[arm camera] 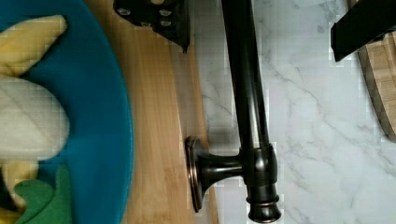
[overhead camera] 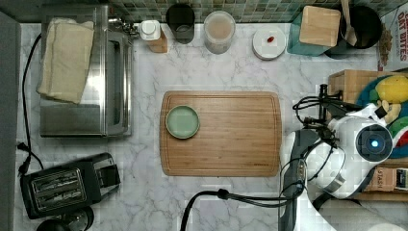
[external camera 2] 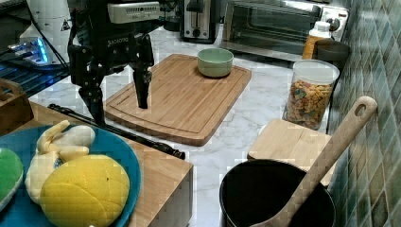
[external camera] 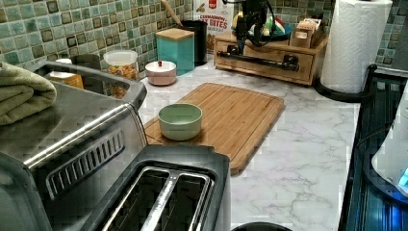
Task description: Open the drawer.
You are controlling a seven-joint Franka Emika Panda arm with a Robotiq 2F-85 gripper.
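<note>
White marbled desk (overhead camera: 231, 57) backed by green mosaic tile wall (external camera: 72, 29). At the top view's right edge, bamboo drawer (external camera: 269, 60) with black bar handle (arm camera: 247, 93), partly hidden under the robot arm. Hand (external camera 2: 120, 101) spread wide, fingers straddling the handle, gripping nothing. Cutting board (overhead camera: 231, 139) mid-desk, carrying green bowl (overhead camera: 182, 121). Blue plate (external camera 2: 118, 156) of toy fruit cut off.

Closed bamboo drawer (external camera: 269, 61), black bar handle (arm camera: 247, 93) across its front.

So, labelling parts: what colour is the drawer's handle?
Dark bronze-black handle, clearest in the wrist view.
</note>
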